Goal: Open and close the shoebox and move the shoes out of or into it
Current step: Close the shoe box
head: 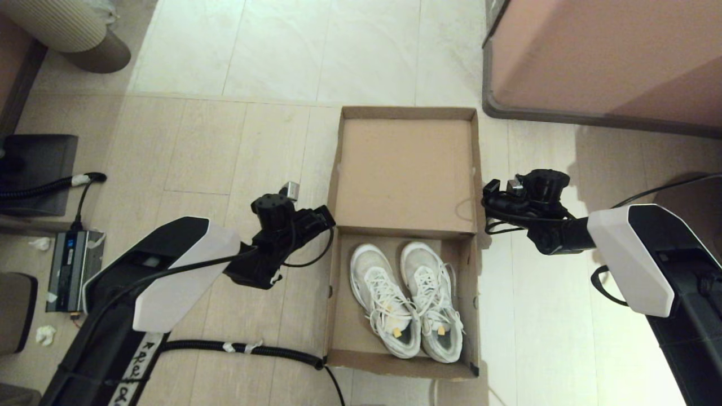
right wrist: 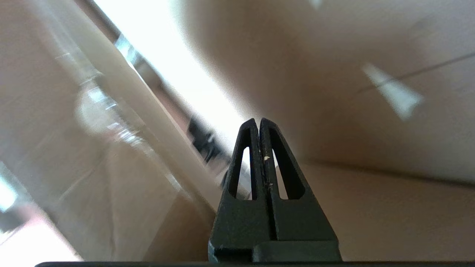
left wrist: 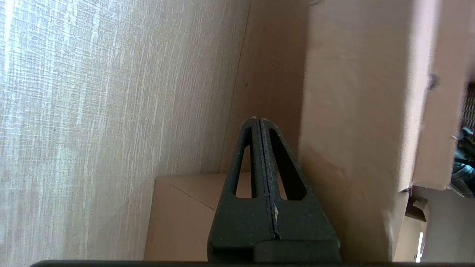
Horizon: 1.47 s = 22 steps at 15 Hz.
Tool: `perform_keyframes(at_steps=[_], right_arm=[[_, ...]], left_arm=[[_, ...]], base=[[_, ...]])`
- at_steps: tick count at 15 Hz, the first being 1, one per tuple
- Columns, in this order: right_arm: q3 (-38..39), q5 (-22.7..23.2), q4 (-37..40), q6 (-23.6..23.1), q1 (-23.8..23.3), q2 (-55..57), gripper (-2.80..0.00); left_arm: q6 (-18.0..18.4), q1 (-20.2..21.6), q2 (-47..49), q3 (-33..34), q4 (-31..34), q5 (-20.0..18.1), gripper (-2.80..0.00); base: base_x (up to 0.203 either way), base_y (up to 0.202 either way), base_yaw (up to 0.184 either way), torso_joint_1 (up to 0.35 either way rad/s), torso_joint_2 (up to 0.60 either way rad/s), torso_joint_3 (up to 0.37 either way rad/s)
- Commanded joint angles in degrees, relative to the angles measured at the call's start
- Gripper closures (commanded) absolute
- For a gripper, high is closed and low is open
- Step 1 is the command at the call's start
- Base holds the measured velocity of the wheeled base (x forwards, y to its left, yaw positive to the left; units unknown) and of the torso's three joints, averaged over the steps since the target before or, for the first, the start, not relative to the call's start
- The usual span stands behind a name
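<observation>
The shoebox (head: 403, 237) sits open on the floor (head: 225, 141), its lid laid flat on the far side. The shoes (head: 406, 296) lie side by side in the near half. They look light and soft, so the heel or the laced top seems a good place to pinch. The cardboard walls look thin and bendy. The left end effector (head: 324, 217) is just beside the left wall, fingers pressed together, holding nothing. The right end effector (head: 489, 194) is by the right wall, closed and empty too. Above the shoes there is open room. A pink cabinet (head: 609, 56) stands at the far right.
</observation>
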Motion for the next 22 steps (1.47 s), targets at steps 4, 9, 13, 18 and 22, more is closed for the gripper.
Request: perform_keyframes(at_steps=[4,9,13,18,22], right_arm=[[-0.02,11.17,-8.39,9.78,-2.08,-0.64,0.0],[-0.14,18.64,-19.63,21.86,-3.51,-1.28,0.0],[-0.46,23.77,-19.69,22.55,-3.46,-2.79,0.0],[-0.5,25.66,-19.87,26.84,-3.42,-6.27,0.0],[-0.43,26.48,-19.89,29.48,-3.51,-9.94,0.0]], left_arm=[[-0.22,0.01,-0.1,0.01,-0.31,-0.13,0.0],[-0.22,0.01,-2.5,1.22,-0.6,-0.13,0.0],[-0.74,0.01,-6.4,2.96,-0.4,-0.13,0.0],[-0.69,-0.41,-11.14,5.17,-0.33,-0.13,0.0],[-0.72,-0.95,-15.2,6.46,0.08,-0.13,0.0]], base=[[0.0,0.0,0.0,0.0,0.0,0.0],[0.0,0.0,0.0,0.0,0.0,0.0],[0.0,0.0,0.0,0.0,0.0,0.0],[0.0,0.0,0.0,0.0,0.0,0.0],[0.0,0.0,0.0,0.0,0.0,0.0]])
